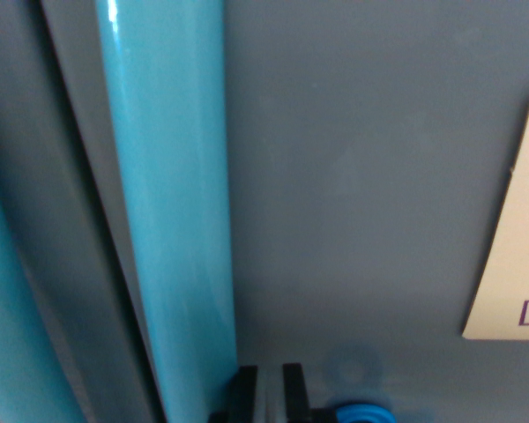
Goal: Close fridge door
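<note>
Gripper [269, 392] presses close against the fridge door [370, 176], fingers nearly together, grasping nothing; vertical handle [172, 220] just left.

Two black blocky gripper fingers [244, 392], narrow gap between; bright blue rounded part [361, 412] beside them
</note>
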